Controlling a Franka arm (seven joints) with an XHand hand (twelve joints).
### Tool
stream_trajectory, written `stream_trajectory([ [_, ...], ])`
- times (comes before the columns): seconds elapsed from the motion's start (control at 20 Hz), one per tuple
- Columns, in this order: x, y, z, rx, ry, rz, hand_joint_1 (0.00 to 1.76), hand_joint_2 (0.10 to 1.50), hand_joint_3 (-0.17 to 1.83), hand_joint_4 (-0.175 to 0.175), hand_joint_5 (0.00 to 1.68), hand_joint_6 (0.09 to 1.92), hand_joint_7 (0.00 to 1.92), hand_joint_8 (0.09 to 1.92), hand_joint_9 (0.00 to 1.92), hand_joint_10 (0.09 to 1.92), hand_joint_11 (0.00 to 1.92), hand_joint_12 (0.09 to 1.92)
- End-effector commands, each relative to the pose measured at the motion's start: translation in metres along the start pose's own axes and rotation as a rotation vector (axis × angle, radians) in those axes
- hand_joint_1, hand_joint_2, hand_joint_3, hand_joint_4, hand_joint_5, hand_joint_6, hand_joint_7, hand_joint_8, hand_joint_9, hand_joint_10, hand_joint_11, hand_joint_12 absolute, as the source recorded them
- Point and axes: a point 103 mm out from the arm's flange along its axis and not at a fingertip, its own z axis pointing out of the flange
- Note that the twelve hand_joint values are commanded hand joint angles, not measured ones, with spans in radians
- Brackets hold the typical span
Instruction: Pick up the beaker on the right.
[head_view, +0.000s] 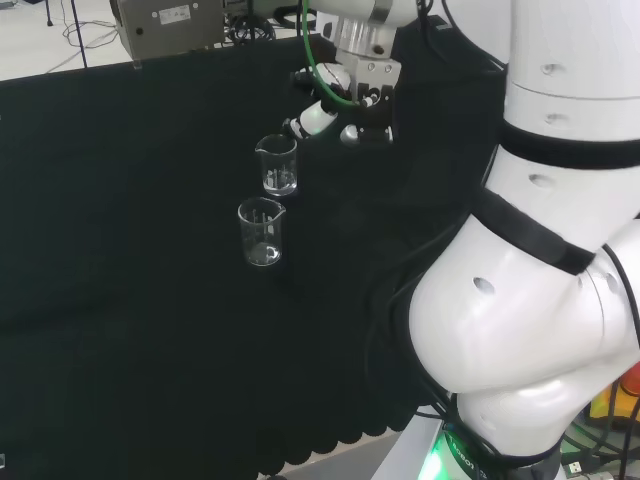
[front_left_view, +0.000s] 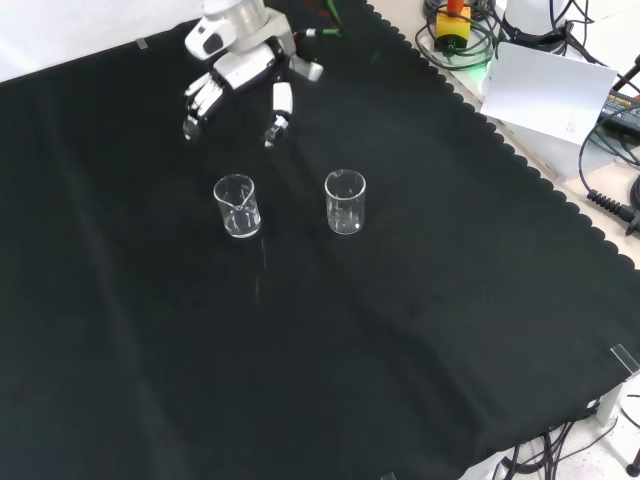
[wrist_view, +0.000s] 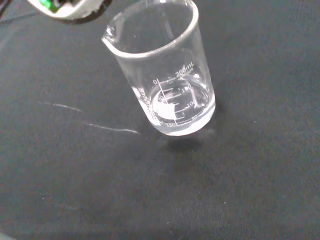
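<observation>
Two empty clear glass beakers stand upright on the black cloth. In the front view they are side by side: the left beaker (front_left_view: 237, 206) and the right beaker (front_left_view: 345, 202). In the head view one beaker (head_view: 278, 165) is farther off and the other beaker (head_view: 262, 232) nearer. The hand (front_left_view: 240, 68) hovers above the cloth behind the left beaker, fingers straight and spread, pointing down, holding nothing. In the head view the hand (head_view: 345, 105) is up and right of the farther beaker. The wrist view has one beaker (wrist_view: 167, 85) close up, with white scale marks.
The cloth's scalloped edge (front_left_view: 520, 160) runs along the right in the front view, with a white sheet (front_left_view: 545, 90), cables and a yellow-red device (front_left_view: 452, 20) beyond it. A grey box (head_view: 165, 25) sits past the cloth's far edge in the head view. The arm's white links (head_view: 540, 250) stand at the right.
</observation>
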Motion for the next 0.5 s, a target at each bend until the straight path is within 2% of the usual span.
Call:
stream_trajectory([
  [0.05,-0.014,0.023,0.011,0.001,0.113,-0.068,0.81,0.59,0.63,-0.022,0.29,0.09,0.17,0.62,0.34,0.68,0.03,1.42],
  [0.2,-0.016,0.028,0.013,-0.003,0.147,-0.116,0.81,0.58,0.63,-0.02,0.3,0.09,0.17,0.63,0.35,0.68,0.04,1.42],
  [0.35,-0.019,0.032,0.019,0.002,0.199,-0.142,0.81,0.57,0.64,-0.02,0.32,0.09,0.18,0.63,0.37,0.68,0.05,1.42],
  [0.5,-0.021,0.034,0.025,0.007,0.222,-0.175,0.82,0.56,0.64,-0.021,0.34,0.09,0.19,0.64,0.39,0.67,0.06,1.41],
])
